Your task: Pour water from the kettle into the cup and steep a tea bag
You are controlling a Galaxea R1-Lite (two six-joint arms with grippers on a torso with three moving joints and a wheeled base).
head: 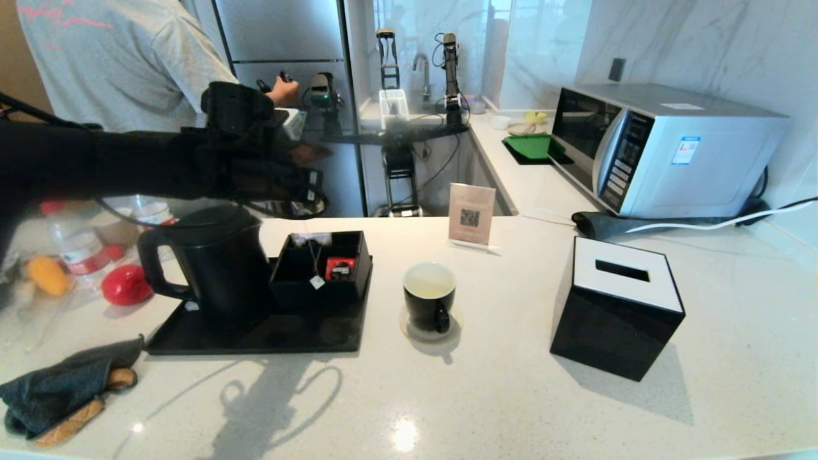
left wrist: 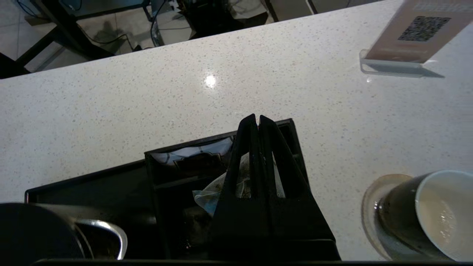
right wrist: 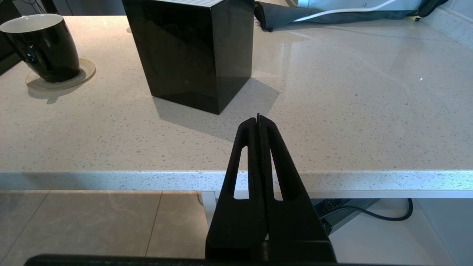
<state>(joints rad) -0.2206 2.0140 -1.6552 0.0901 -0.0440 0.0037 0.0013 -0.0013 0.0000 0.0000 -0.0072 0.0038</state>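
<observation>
The left gripper (left wrist: 257, 119) is hanging above the organiser box (head: 321, 265) with fingers pressed together, apparently pinching the tea bag's (left wrist: 212, 192) string so the pouch can travel to the water-filled cup (head: 429, 296).

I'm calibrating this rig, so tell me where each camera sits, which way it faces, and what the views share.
Head: high on the robot, looking down at the counter; left arm shows above the kettle.
Left wrist: behind the left hand, over the black tray.
Right wrist: behind the right hand, off the counter's edge, facing the tissue box.
All three show the cup.
</observation>
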